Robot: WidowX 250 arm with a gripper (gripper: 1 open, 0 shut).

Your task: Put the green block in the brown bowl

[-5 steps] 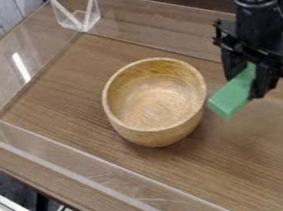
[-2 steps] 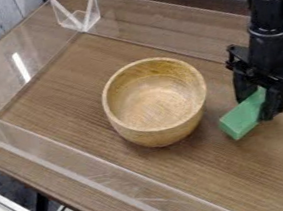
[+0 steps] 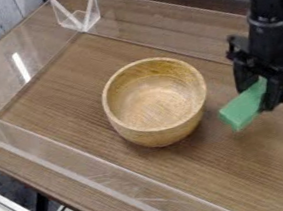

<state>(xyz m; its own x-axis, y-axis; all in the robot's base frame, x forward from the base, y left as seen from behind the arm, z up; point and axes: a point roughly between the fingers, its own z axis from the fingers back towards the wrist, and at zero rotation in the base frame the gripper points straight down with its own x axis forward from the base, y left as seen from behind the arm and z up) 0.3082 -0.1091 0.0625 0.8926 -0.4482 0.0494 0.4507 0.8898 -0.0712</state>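
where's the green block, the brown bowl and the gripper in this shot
green block (image 3: 242,110): camera view, on its bright green face below the gripper.
brown bowl (image 3: 157,130): camera view, on its outer front wall.
gripper (image 3: 269,90): camera view, midway between the black fingertips, at the block's upper end.

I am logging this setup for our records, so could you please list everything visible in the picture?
Round light tan wooden bowl: one, mid-table, empty.
Flat bright green rectangular block: one, right of the bowl, between the gripper's fingers, outside the bowl.
Brown wood-grain table: one, under everything.
Clear acrylic walls: along the table's edges.
Clear acrylic corner bracket: one, far left corner.
Black gripper: one, pointing down, closed on the green block.
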